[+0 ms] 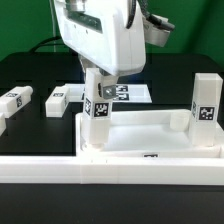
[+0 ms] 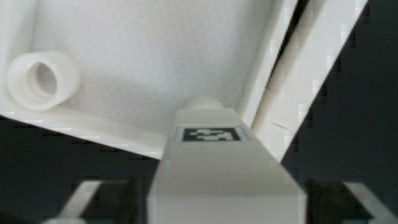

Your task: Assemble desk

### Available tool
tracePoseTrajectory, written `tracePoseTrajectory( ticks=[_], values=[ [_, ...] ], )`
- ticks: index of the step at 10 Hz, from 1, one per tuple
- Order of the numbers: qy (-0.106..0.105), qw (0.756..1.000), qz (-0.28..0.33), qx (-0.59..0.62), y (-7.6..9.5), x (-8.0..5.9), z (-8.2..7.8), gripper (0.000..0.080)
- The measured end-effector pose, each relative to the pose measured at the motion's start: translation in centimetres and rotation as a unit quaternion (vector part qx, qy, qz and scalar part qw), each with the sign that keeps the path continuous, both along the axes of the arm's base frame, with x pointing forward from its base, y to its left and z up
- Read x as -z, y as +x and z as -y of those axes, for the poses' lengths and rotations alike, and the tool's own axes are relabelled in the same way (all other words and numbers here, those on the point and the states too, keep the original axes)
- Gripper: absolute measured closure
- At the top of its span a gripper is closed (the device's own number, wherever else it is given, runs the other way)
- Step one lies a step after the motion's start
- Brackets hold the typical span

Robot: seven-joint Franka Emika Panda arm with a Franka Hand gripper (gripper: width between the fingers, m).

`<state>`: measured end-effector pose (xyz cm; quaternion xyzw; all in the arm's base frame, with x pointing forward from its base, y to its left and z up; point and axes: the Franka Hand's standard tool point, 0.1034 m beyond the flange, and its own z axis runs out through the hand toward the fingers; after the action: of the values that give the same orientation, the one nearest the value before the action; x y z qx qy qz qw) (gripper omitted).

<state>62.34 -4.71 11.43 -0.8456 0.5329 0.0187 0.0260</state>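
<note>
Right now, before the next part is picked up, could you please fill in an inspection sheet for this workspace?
Surface: black table, white border bars along its near side.
Job's things: desk top lies flat; one leg upright at its corner on the exterior view's left; second leg upright at the right; two loose legs lying on the table.
Clutter: only the marker board.
Grippers: gripper open, jaws either side of the left leg, gaps visible.
Cables: black ones on the arm and behind the table.
Surroundings: green backdrop.
</note>
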Motion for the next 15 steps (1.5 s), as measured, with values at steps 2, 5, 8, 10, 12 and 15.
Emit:
tracePoseTrajectory(
  ticks=[2,5,8,10,12,15],
  values=[
    [0.001,0.998,-0.001,-0.069,0.26,-0.29,-0.19,0.0165],
    [0.003,0.983,0.006,-0.183,0.18,-0.17,-0.2,0.0151],
    [-0.006,0.936,0.008,-0.351,0.04,0.02,0.25,0.015],
    [-0.008,0.887,0.01,-0.461,0.0,0.11,0.41,0.015],
    [-0.008,0.842,0.015,-0.54,0.05,0.22,0.34,0.015],
    [-0.011,0.759,0.014,-0.651,0.1,0.19,0.54,0.015]
  ],
)
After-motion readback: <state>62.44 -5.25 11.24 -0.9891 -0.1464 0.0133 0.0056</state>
